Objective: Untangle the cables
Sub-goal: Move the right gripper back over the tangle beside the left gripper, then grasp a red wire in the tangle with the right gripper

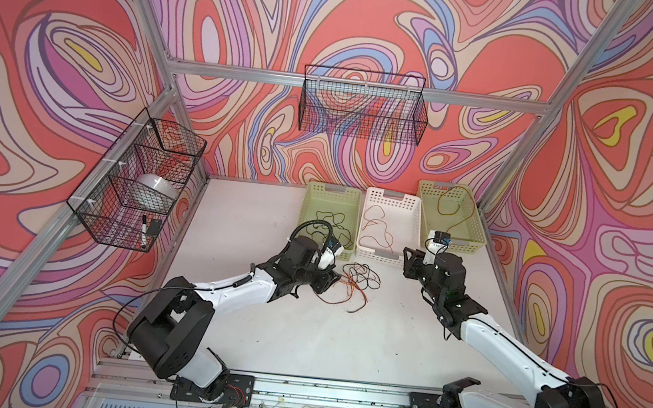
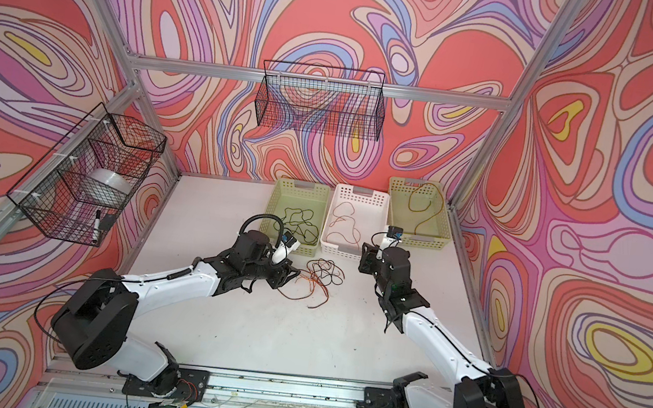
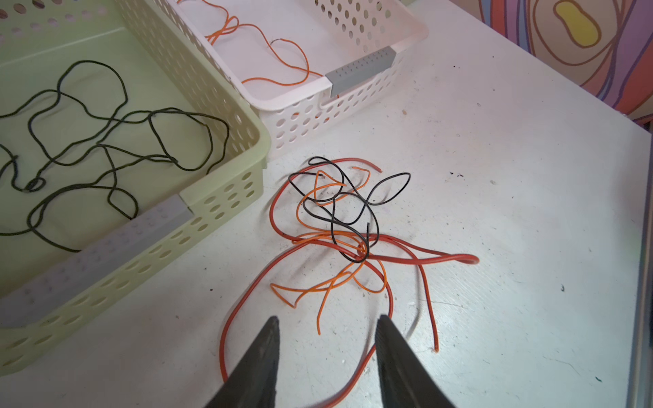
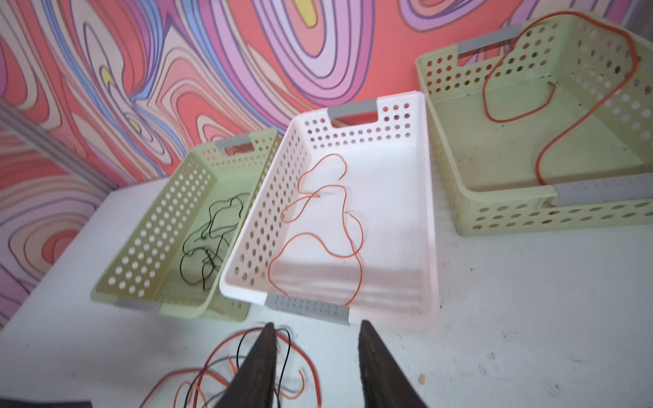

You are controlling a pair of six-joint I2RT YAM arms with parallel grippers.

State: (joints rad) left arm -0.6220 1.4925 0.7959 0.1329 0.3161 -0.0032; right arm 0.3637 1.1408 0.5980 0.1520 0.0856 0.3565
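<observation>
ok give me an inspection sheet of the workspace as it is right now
surface: white tabletop, scuffed, dark specks.
job's things: tangle of thin red, orange and black cables on the table in front of the baskets; dark cable in left pale green perforated plastic basket; orange cable in white basket; red cable in right green basket.
clutter: nothing seen.
grippers: left gripper open, over the tangle's near loops; right gripper open, nothing between its jaws, facing the white basket.
cables: black ribbed hose arcs over the left wrist, apart from the tangle.
surroundings: swirl-patterned walls; black wire wall basket holds a white roll and black marker.
</observation>
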